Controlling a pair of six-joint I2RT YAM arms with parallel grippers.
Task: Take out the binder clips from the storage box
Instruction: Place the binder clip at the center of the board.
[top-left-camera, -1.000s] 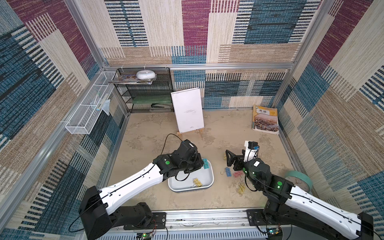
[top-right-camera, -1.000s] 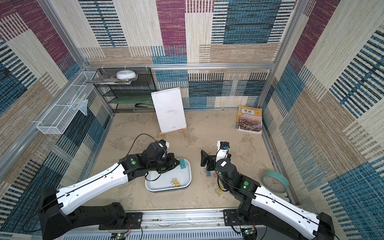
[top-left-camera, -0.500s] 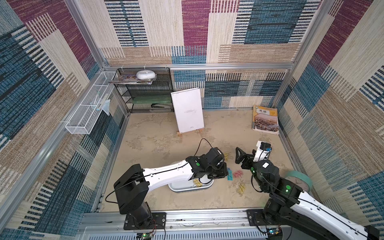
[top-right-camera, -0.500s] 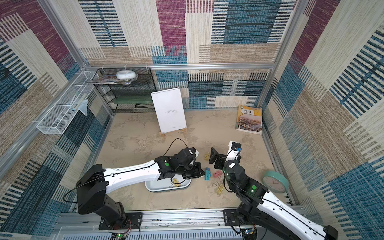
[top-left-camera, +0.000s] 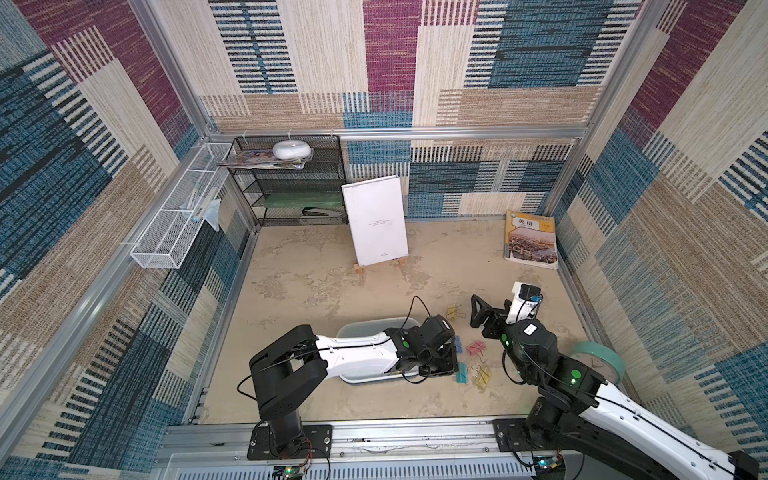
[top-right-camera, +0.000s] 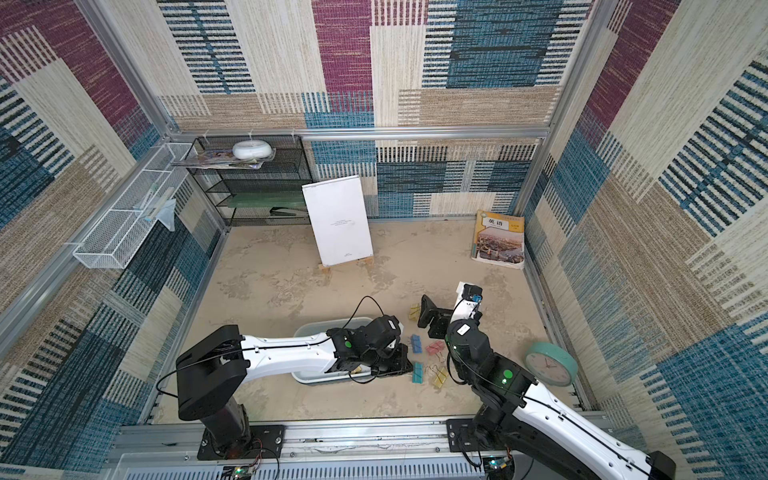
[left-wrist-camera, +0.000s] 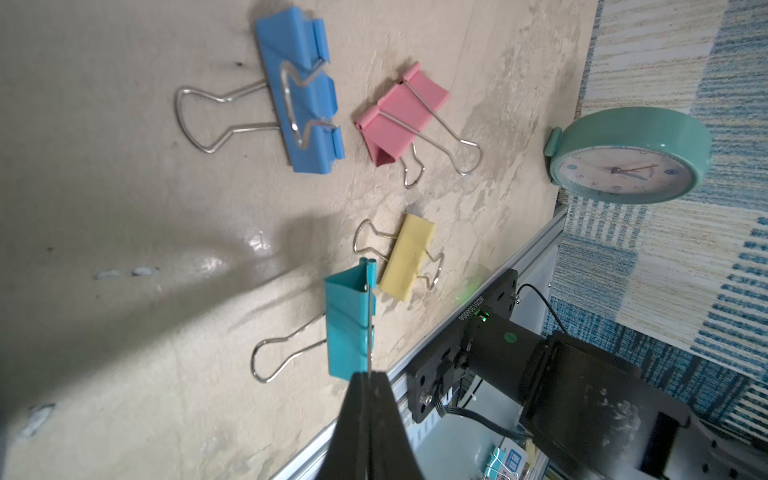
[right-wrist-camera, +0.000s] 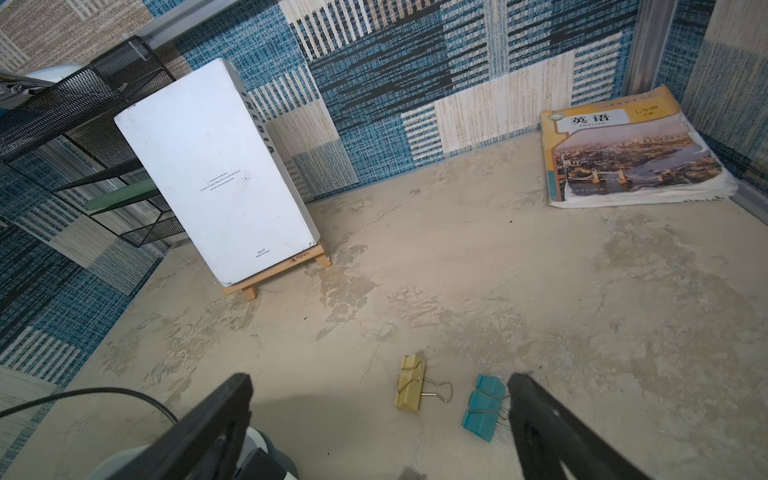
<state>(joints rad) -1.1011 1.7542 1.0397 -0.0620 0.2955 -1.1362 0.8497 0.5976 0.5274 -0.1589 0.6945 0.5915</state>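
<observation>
Left gripper (left-wrist-camera: 368, 376) clamped on teal binder clip (left-wrist-camera: 351, 328) by its wire handle, low over table (left-wrist-camera: 124, 187), just outside storage box (top-left-camera: 365, 323). Right gripper (right-wrist-camera: 380, 380) jaws wide apart, empty, near yellow binder clip (right-wrist-camera: 409, 388).

beige tabletop (top-left-camera: 311, 291) carries binder clips (top-left-camera: 476, 347) (scattered), storage box (top-left-camera: 353, 329), textbook (top-left-camera: 532, 241), clock (top-right-camera: 550, 368).

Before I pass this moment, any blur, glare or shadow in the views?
Left wrist view: teal binder clip sharp, left gripper shut on it blurred, glare and a broad shadow on the tabletop. Right wrist view: textbook crisp, right gripper soft. Both top views: evenly lit.
</observation>
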